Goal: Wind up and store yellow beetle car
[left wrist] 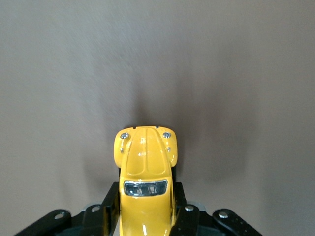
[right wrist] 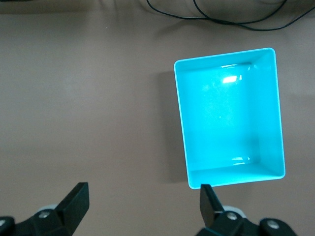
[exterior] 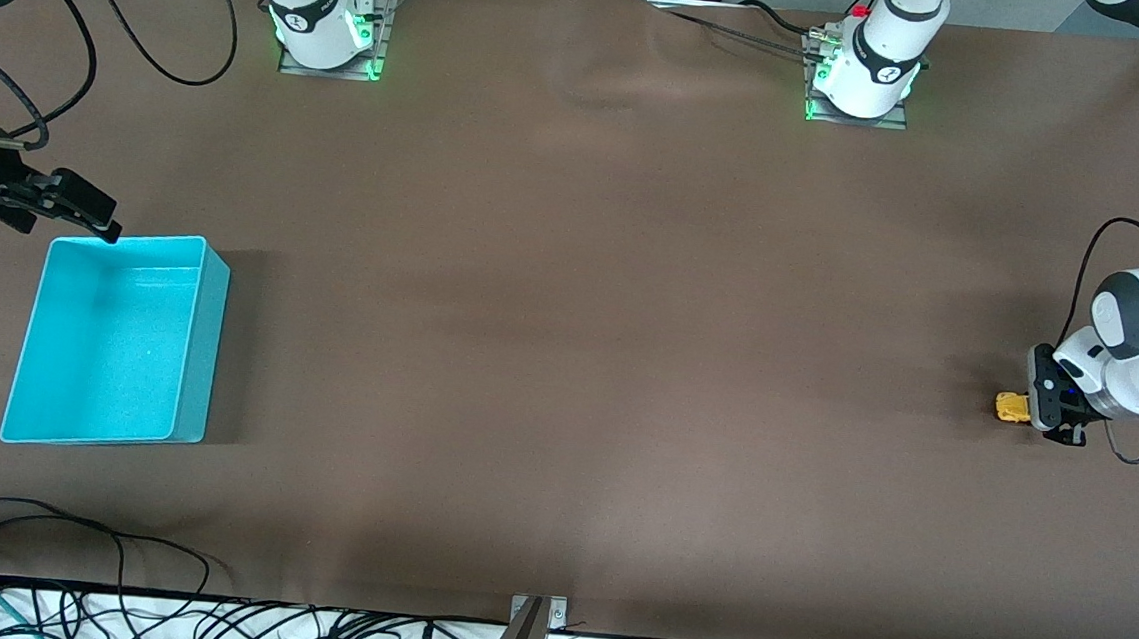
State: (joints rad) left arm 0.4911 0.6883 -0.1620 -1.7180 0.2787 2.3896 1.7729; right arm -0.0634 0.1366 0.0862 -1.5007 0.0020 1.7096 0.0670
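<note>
The yellow beetle car (exterior: 1012, 406) sits on the brown table at the left arm's end, with my left gripper (exterior: 1045, 403) shut on its rear half. In the left wrist view the yellow beetle car (left wrist: 145, 167) points away from the camera, its hood and headlights free, and black fingers (left wrist: 107, 209) press both its sides. My right gripper (exterior: 86, 211) hangs open above the table beside the turquoise bin (exterior: 26, 352), with nothing between its fingers (right wrist: 209, 201). The turquoise bin (right wrist: 182, 123) is empty.
Cables lie along the table's edge nearest the front camera and loop near the right arm. Both arm bases stand along the edge farthest from that camera.
</note>
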